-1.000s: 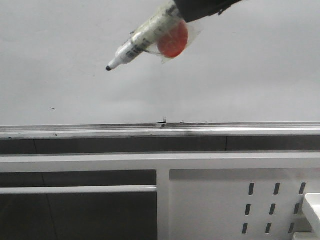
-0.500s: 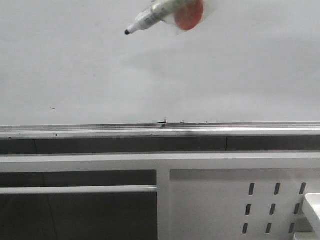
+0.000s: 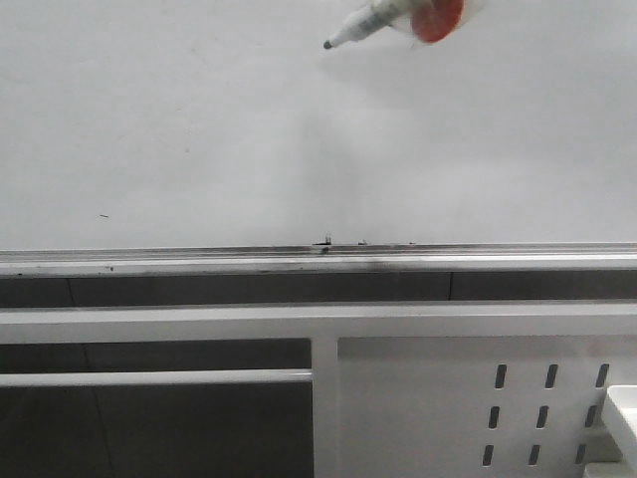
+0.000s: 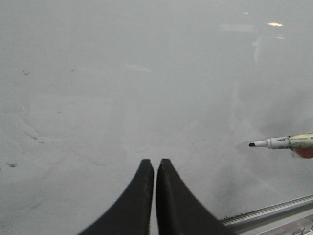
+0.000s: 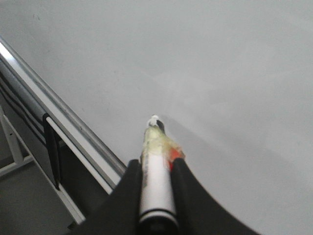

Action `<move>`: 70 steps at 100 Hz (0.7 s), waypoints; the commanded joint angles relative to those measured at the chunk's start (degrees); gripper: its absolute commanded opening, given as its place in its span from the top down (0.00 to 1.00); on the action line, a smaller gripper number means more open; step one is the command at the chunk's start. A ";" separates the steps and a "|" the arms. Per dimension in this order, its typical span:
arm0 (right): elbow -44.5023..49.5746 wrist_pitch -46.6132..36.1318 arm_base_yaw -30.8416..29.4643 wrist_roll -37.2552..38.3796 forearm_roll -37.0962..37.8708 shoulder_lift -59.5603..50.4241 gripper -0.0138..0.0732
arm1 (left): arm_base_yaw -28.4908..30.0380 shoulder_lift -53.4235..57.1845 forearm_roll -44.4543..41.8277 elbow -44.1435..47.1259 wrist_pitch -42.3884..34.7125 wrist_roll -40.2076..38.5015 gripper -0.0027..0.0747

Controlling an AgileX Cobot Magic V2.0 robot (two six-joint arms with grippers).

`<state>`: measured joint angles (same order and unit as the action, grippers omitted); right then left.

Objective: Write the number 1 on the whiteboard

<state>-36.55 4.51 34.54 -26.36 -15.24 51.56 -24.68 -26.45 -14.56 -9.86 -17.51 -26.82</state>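
The whiteboard (image 3: 199, 129) fills the upper part of the front view, with a silver ledge (image 3: 299, 261) along its bottom edge. No number 1 stroke shows on it. My right gripper (image 5: 155, 164) is shut on a white marker pen (image 5: 155, 181) wrapped in tape with a red patch. The pen (image 3: 373, 22) shows at the top of the front view, its black tip (image 3: 327, 45) pointing left near the board; it also shows in the left wrist view (image 4: 281, 142). My left gripper (image 4: 154, 164) is shut and empty, facing the board (image 4: 122, 88).
Small dark smudges (image 3: 323, 241) sit just above the ledge, and a short mark (image 3: 104, 216) at the left. Below the ledge is a white metal frame (image 3: 323, 324) and a panel with slotted holes (image 3: 542, 413). A white object's corner (image 3: 622, 408) shows at the lower right.
The marker has moved up and to the right along the board, from mid-left to the top edge of the front view. No stroke was left on the board.
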 commanded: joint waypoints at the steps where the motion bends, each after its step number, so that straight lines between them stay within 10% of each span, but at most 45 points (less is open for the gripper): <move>1: -1.41 -5.52 -0.34 -0.02 -0.35 -0.92 0.92 | 0.32 -0.19 1.00 -1.63 -4.49 -0.68 0.99; 70: -1.41 -5.67 -0.34 -0.02 -0.35 -0.70 0.92 | 0.32 -0.19 1.00 -1.63 -4.49 -0.68 0.99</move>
<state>-36.55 3.32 34.54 -26.36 -15.37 51.56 -24.46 -26.45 -14.46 -9.86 -17.55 -26.82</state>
